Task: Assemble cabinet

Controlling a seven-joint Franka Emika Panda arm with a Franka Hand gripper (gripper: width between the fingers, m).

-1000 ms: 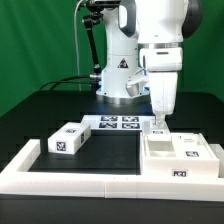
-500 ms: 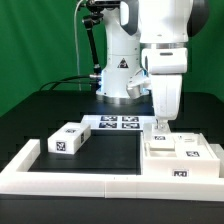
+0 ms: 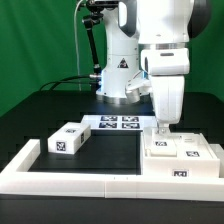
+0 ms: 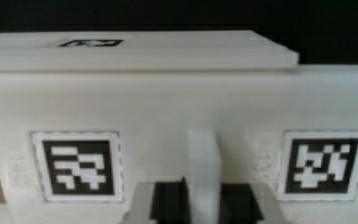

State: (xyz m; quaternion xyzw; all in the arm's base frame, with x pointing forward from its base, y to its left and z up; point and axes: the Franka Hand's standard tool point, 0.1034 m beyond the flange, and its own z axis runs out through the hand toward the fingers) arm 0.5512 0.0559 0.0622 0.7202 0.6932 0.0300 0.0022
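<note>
- Sitting inside the low white border frame at the exterior view's right, the cabinet is a white box-shaped body bearing black-and-white square tags (two fill the wrist view).
- Over the cabinet's end toward the exterior view's left, the gripper straddles a thin upright white rib, one finger on each side. The jaws press it.
- Count: one cabinet, one gripper, one loose tagged white block well apart on the black table, one marker board.
</note>
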